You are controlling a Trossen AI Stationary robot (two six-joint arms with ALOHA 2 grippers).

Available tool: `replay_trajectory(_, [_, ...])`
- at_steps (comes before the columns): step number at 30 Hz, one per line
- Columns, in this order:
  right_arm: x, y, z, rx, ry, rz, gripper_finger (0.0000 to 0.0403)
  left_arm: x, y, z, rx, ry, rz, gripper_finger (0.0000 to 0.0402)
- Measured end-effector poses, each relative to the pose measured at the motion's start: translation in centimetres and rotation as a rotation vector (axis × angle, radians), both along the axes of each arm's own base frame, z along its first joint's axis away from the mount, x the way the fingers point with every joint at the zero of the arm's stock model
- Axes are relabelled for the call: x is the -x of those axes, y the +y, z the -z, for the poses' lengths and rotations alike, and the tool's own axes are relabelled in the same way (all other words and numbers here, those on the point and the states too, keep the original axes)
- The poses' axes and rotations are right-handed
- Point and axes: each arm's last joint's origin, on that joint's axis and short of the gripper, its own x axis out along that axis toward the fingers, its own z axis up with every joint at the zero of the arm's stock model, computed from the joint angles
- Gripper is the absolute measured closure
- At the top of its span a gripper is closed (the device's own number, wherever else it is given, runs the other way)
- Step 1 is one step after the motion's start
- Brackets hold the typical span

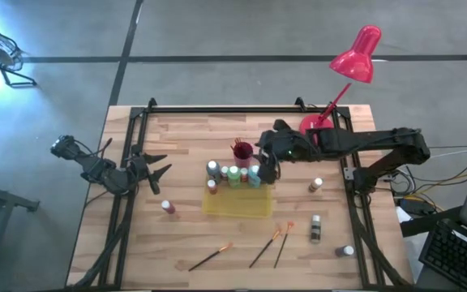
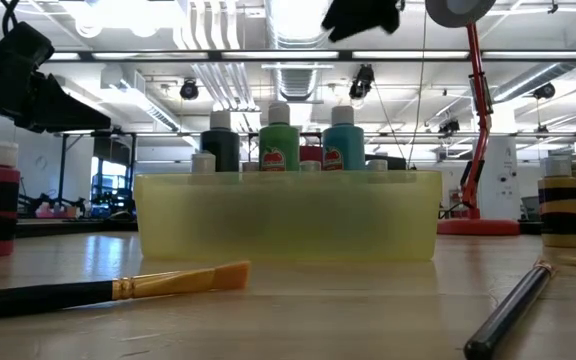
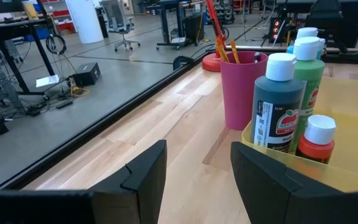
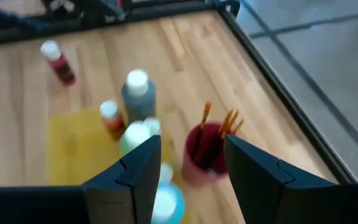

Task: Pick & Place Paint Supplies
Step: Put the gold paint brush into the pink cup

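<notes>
Several bottles stand in the yellow tray; four bottles and three brushes remain outside it; right end effector released above, left end effector released beside.

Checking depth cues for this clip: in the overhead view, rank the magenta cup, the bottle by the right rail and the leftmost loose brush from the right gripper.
From the right gripper:
1. Magenta cup, just beside it, behind the tray.
2. Bottle, toward the right rail.
3. Brush, far off at the front edge.
</notes>
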Motion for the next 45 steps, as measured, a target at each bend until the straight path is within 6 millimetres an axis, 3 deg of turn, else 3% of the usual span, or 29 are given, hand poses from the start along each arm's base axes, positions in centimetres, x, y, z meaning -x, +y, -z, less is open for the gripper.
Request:
replay_trajectory(6, [2.1,2.6,-2.6,-0.085,0.096,0.023,0.0241,0.0,0.0,0.0,0.000,0.000,-0.001,0.0217])
replay_trajectory(13, [4.6,4.8,-2.6,-0.282,0.209,0.191,0.0251,0.0,0.0,0.0,0.000,0.000,-0.001,0.0217])
replay_trajectory(22, [5.8,8.8,-0.4,-0.543,0.335,0.504,0.0235,0.0,0.0,0.0,0.000,0.000,0.000,0.0217])
replay_trajectory(33, [3.6,12.7,4.0,-0.648,0.412,0.804,0.0203,0.0,0.0,0.0,0.000,0.000,-0.001,0.0217])
replay_trajectory(45, [1.9,14.1,9.0,-0.709,0.598,1.057,0.0173,0.0,0.0,0.0,0.000,0.000,-0.001,0.0217])
